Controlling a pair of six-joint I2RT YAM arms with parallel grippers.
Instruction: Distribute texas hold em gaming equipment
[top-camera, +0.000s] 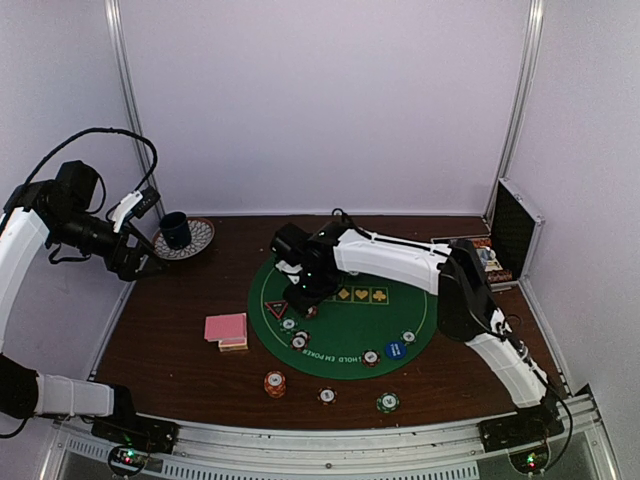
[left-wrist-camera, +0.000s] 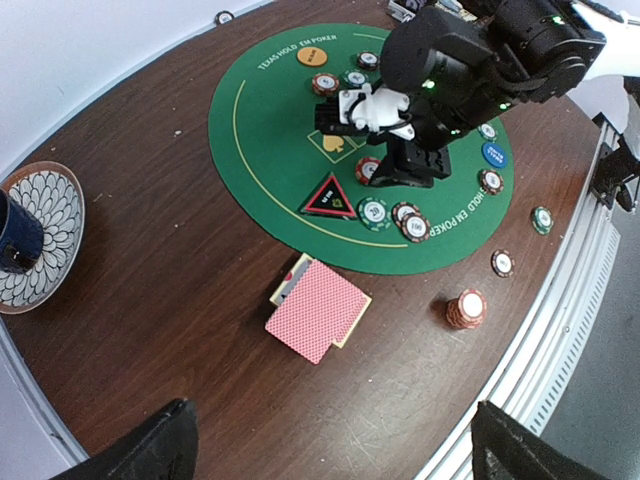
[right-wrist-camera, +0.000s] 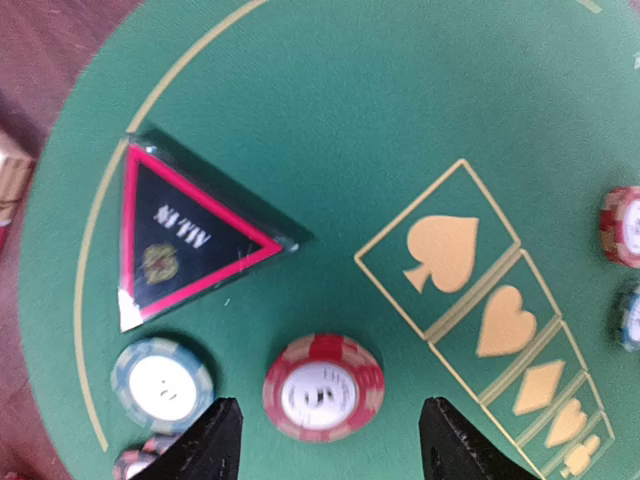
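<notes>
Straddling a red chip (right-wrist-camera: 323, 388) on the mat (right-wrist-camera: 330, 120), the right tool (right-wrist-camera: 330, 410) stands open; the left tool (left-wrist-camera: 333, 410) gapes wide, empty.

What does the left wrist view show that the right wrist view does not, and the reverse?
Only the left wrist view: the card deck, the blue cup on its plate, and a chip stack off the green mat. Only the right wrist view: the heart mark on the mat, and the right pincer open, its fingers clear of the red chip. Both: the red triangle, that chip, the mat.
</notes>
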